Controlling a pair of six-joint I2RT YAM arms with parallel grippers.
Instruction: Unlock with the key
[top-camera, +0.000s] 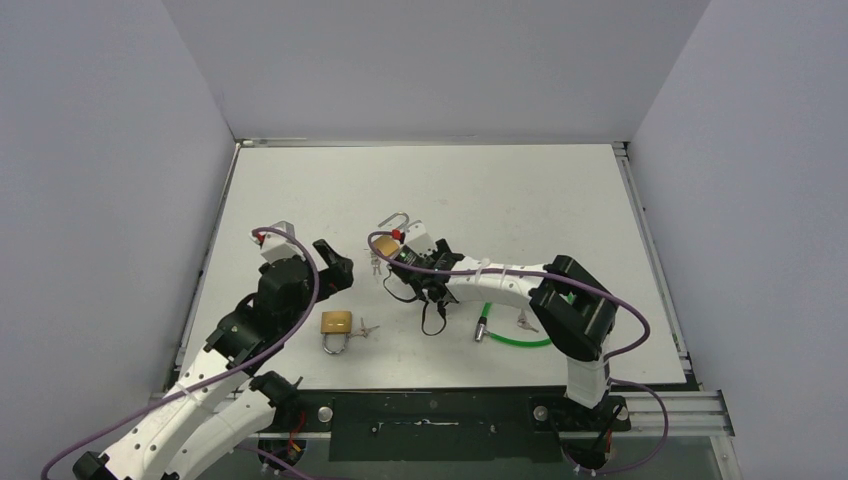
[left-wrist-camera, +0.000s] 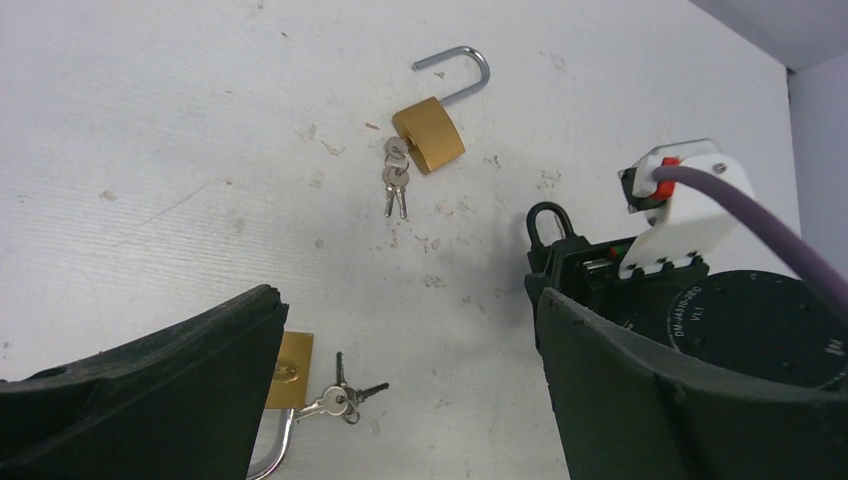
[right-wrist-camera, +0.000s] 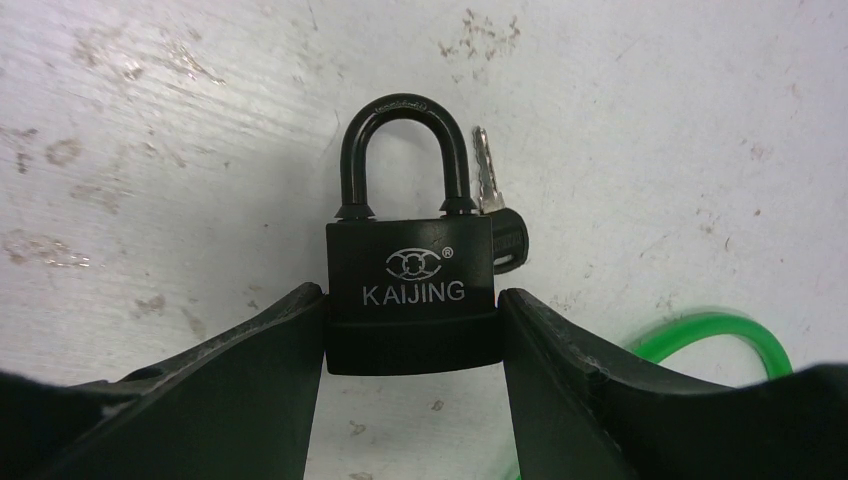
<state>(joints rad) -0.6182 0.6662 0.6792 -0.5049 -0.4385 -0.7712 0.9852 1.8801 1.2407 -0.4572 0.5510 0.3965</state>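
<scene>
My right gripper (right-wrist-camera: 412, 335) is shut on the body of a black KAIJING padlock (right-wrist-camera: 410, 285) whose shackle is closed. A silver key with a black head (right-wrist-camera: 492, 205) lies beside the shackle. In the top view this gripper (top-camera: 405, 285) sits left of the table's middle. My left gripper (left-wrist-camera: 405, 300) is open and empty above the table, and in the top view (top-camera: 335, 268) it is just left of the right gripper. A closed brass padlock (left-wrist-camera: 285, 370) with a key bunch (left-wrist-camera: 340, 398) lies under the left jaws.
An open brass padlock (left-wrist-camera: 432, 132) with small keys (left-wrist-camera: 395, 182) lies further back, partly behind the right wrist in the top view (top-camera: 393, 222). A green cable lock (top-camera: 520, 338) with keys (top-camera: 525, 320) lies to the right.
</scene>
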